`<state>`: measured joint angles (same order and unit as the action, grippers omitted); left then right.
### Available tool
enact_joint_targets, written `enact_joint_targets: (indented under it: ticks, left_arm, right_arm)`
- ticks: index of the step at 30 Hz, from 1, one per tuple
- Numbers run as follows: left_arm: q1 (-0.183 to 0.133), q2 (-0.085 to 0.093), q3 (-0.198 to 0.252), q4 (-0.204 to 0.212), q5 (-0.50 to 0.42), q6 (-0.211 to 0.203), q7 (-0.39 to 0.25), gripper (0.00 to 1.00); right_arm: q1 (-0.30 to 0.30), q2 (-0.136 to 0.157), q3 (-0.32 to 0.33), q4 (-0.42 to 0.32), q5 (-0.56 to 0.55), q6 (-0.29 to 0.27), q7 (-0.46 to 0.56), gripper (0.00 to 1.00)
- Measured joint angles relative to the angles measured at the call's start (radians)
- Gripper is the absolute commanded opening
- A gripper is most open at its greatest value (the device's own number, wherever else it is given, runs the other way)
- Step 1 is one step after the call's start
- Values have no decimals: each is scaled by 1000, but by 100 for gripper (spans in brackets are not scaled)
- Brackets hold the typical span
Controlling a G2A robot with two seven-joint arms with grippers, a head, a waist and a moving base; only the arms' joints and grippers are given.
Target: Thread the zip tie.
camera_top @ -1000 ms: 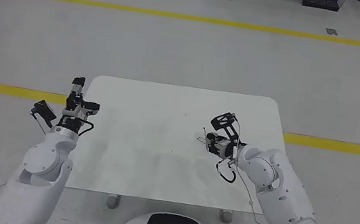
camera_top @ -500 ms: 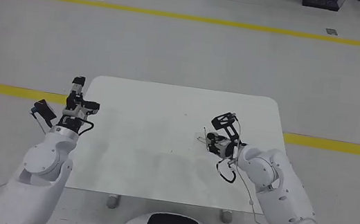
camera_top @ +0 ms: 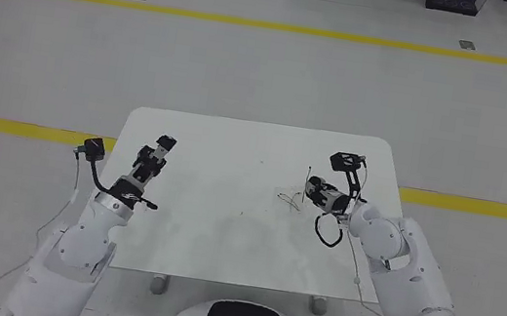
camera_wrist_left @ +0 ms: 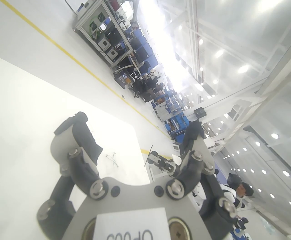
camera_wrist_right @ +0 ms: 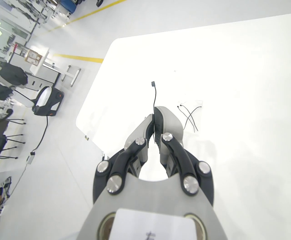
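My right gripper (camera_wrist_right: 154, 113) is closed tight, its 2 pads pressed together on a thin black zip tie (camera_wrist_right: 155, 95). The strap runs out past my fingertips in a slight curve and ends in its small square head, which hangs free above the table (camera_wrist_right: 227, 68); the other end passes back between the pads toward my palm. In the top view this gripper (camera_top: 313, 189) sits over the right half of the table (camera_top: 221, 242), with the zip tie (camera_top: 308, 178) showing as a fine dark line at its tip. My left gripper (camera_wrist_left: 136, 123) is spread wide, its 2 fingers well apart with nothing between them. In the top view it (camera_top: 156, 148) hangs over the left part of the table, just inside that edge. From its wrist camera I can see my right gripper (camera_wrist_left: 159, 161) farther off across the table (camera_wrist_left: 34, 102), the zip tie (camera_wrist_left: 149, 154) sticking out of it. A few loose zip ties (camera_wrist_right: 189, 116) lie crossed over one another flat on the table, just beside my right gripper and toward the table's middle; they also show in the top view (camera_top: 289, 200) and in the left wrist view (camera_wrist_left: 112, 159).
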<state>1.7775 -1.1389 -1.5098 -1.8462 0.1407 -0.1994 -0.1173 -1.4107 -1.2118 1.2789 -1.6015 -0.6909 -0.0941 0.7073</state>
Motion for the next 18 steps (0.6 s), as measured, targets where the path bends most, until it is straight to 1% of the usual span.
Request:
enact_joint_targets:
  ticks: [5, 6, 8, 9, 10, 12, 13, 16, 17, 18]
  left_arm:
    - [-2, 0, -1, -1, 0, 0, 3, 100]
    - [-4, 0, 2, -5, 15, -7, 8, 100]
    - [-1, 1, 19, -19, 93, -46, 17, 100]
    - [2, 2, 26, -25, 137, -60, 21, 100]
    - [5, 3, 36, -36, 215, -65, 36, 100]
    - [13, 1, 67, -53, 355, -42, 84, 100]
    - [13, 0, 92, -60, 449, -28, 117, 100]
    - [6, -4, 154, -59, 635, 2, 176, 100]
    - [1, -5, 182, -56, 714, 17, 192, 100]
    - [-4, -6, 202, -52, 774, 29, 200, 100]
  right_arm:
    - [-1, 0, -1, 0, -1, -1, 0, 0]
    - [-3, 0, 0, 1, 5, -1, -7, 0]
    - [-10, -1, 3, 8, 34, 0, -32, 0]
    - [-11, -2, 6, 11, 48, -1, -38, 0]
    - [-12, -1, 12, 15, 69, -4, -41, 0]
    - [-15, 0, 23, 20, 100, -7, -42, 0]
    - [-17, 1, 34, 22, 123, -7, -42, 0]
    - [-23, 3, 61, 29, 187, -1, -30, 0]
    - [-24, 4, 76, 36, 227, 12, -19, 0]
    - [-23, 4, 87, 41, 259, 24, -9, 0]
